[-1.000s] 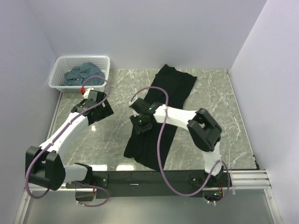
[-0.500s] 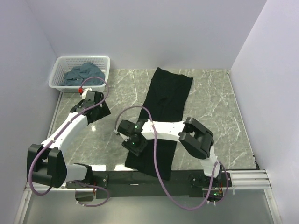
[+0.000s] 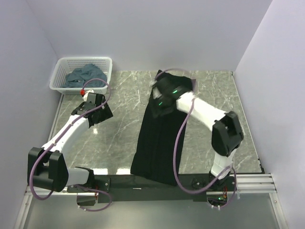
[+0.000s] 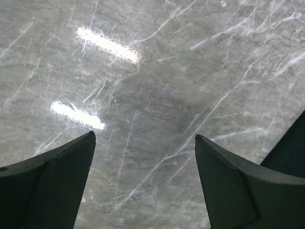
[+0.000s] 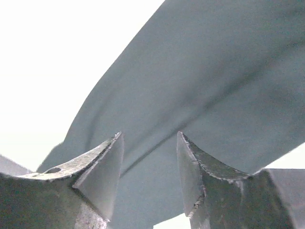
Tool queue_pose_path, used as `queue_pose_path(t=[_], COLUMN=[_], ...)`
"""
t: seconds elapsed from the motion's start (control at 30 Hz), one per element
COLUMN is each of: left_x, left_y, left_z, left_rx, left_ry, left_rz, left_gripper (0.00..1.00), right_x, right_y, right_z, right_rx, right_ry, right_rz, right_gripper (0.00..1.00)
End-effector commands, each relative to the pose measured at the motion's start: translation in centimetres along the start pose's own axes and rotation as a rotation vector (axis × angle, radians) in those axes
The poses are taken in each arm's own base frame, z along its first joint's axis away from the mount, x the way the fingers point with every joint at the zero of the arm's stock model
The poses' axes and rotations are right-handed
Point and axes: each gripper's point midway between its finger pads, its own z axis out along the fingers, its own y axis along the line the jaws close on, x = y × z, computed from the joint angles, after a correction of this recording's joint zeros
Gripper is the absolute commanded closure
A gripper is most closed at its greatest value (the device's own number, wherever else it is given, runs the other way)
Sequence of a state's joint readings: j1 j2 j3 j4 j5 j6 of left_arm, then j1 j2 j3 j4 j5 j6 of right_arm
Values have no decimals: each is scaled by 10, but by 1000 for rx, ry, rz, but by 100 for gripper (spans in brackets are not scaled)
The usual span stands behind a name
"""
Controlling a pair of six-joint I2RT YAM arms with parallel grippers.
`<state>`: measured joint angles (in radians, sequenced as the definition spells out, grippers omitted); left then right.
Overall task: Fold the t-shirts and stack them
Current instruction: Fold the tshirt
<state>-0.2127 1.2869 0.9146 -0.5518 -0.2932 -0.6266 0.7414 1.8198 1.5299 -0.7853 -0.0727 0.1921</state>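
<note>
The black t-shirt (image 3: 159, 138) lies as a long narrow strip from the table's far middle to the near edge, where its end hangs over. My right gripper (image 3: 163, 98) hovers over the strip's far part with its jaws apart; in the right wrist view the cloth (image 5: 205, 81) fills the space beyond the fingertips (image 5: 106, 162) and nothing is pinched between them. My left gripper (image 3: 99, 109) is open and empty over bare marble (image 4: 143, 95), left of the shirt. Slate blue-grey t-shirts (image 3: 86, 76) lie bunched in the basket.
The white lattice basket (image 3: 62, 71) stands at the far left corner by the left wall. White walls close in the table on the left, back and right. A dark edge (image 4: 290, 143) shows at the right of the left wrist view.
My right gripper has swung from the shirt's near left part up to its far part. The shirt now lies longer and straighter, its near end over the table edge. The left arm has barely moved.
</note>
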Motion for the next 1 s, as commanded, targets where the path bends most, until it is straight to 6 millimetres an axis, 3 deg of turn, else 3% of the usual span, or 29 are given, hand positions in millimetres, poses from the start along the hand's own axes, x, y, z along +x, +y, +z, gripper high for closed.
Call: queue_pose_path(t=[0.0, 0.1, 0.13, 0.27, 0.4, 0.63, 0.97], left_x=[-6, -7, -6, -5, -6, -5, -6], left_y=[-4, -4, -4, -4, -5, -5, -4], left_z=[-3, -3, -3, -3, -3, -3, -3], left_rx=[33, 34, 34, 36, 41, 40, 40], left_ry=[-29, -30, -28, -25, -27, -25, -28], left_rz=[3, 3, 5, 5, 6, 7, 12], left_gripper=[9, 9, 9, 8, 8, 9, 9], right_x=[-51, -61, -66, -75, -86, -84, -99], right_y=[-95, -136, -159, -194, -208, -217, -231], right_z=[-11, 1, 7, 30, 50, 90, 122], right_rx=[127, 151, 178, 216, 222, 225, 233], right_ry=[-197, -239, -262, -270, -277, -217, -181], right_rz=[340, 502, 559, 601, 600, 590, 577], right_gripper=[44, 43, 43, 44, 47, 50, 52])
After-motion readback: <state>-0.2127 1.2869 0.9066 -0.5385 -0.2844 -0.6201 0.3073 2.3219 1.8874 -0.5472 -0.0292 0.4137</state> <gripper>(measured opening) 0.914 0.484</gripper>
